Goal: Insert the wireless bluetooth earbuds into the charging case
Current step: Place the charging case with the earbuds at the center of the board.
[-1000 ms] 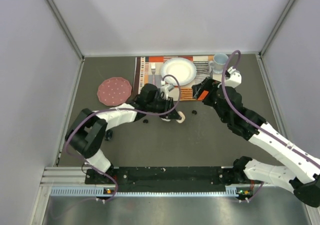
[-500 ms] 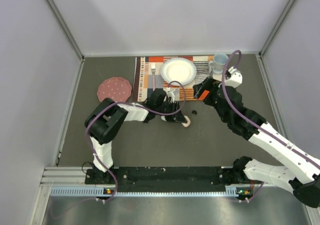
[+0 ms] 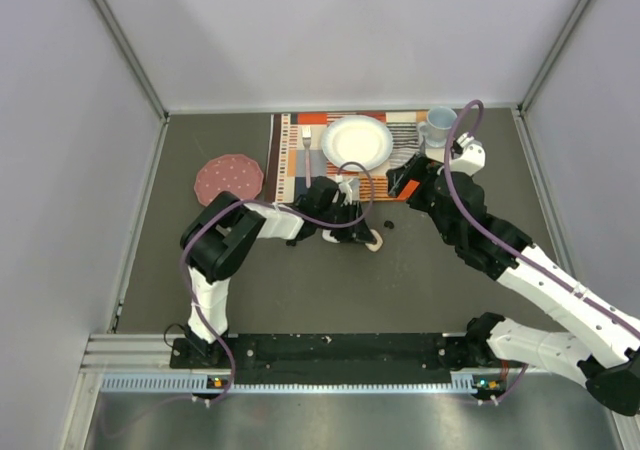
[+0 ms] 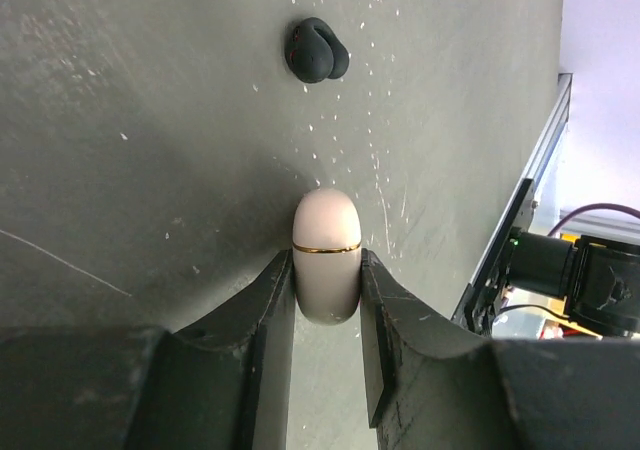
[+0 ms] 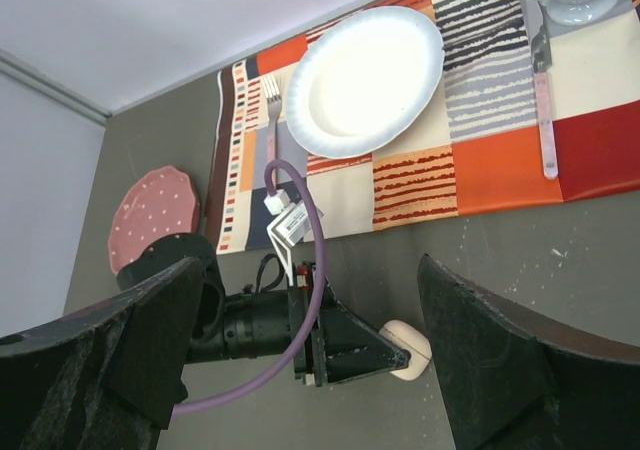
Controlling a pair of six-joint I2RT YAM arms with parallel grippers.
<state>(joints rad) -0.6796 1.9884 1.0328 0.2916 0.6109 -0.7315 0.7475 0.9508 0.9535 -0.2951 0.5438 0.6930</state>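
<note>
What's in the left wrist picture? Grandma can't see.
The left gripper pinches a pale pink, egg-shaped charging case with a gold seam on the dark grey table. A black earbud lies beyond it, apart.

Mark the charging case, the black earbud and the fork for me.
charging case (image 4: 326, 215), left wrist view, rounded end past the gold seam.
black earbud (image 4: 315, 52), left wrist view, middle of its body.
fork (image 5: 269, 130), right wrist view, on its handle.

Even, diffuse light from overhead fills every view, and shadows are soft. The white plate (image 3: 356, 140) looks nearly washed out (mild glare, perhaps). In the left wrist view, the left gripper's fingers (image 4: 255, 370) blur near the lens.
</note>
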